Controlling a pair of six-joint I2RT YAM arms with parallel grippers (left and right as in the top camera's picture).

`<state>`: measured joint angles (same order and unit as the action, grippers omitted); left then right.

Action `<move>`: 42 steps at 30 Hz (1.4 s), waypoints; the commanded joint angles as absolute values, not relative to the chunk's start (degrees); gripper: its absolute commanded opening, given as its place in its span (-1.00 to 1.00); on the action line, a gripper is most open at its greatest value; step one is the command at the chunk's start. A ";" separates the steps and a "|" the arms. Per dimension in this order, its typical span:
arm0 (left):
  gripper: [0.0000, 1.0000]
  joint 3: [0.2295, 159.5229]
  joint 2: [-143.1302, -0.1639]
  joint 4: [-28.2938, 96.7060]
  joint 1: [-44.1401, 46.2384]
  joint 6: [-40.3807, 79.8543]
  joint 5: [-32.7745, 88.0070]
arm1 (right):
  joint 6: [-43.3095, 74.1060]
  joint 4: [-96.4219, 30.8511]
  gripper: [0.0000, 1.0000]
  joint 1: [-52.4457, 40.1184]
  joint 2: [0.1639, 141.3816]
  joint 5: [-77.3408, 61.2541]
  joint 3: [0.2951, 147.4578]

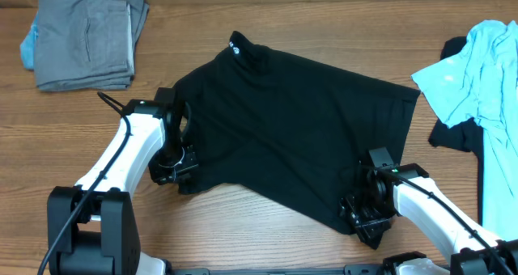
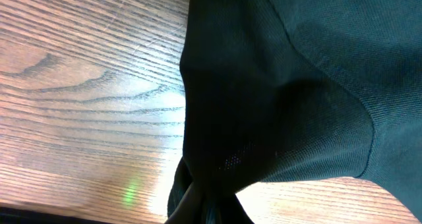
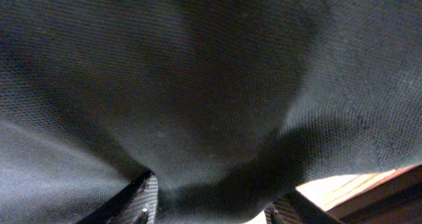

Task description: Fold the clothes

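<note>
on your wood-grain table (image 1: 267, 234) the black shirt (image 1: 307, 121) lies spread, your left gripper (image 1: 181, 170) pinching its edge, while the right gripper (image 1: 364, 217) does not grip yet.

A robotics lab bench, seemingly: white robot arms (image 1: 121, 158) mounted at a table (image 1: 259, 234) (wood-grain top).

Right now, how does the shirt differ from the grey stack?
The shirt is black and spread out in the middle; the grey stack is folded, at the far-left corner. The shirt covers much more of the table than the grey stack. Both are cloth lying on the table.
</note>
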<state>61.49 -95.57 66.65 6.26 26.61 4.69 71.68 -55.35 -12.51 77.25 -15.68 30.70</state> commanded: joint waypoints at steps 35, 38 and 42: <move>-0.92 71.83 -86.94 52.18 7.49 27.09 0.89 | 71.83 -54.54 -0.93 -11.16 78.13 -2.11 40.23; -0.92 71.75 -87.79 49.82 8.60 27.27 2.85 | 71.72 -54.50 -0.93 -9.21 78.13 -1.63 40.66; -0.92 71.75 -88.38 46.00 10.07 27.24 2.55 | 71.50 -54.48 -0.92 -7.55 78.13 -1.34 42.06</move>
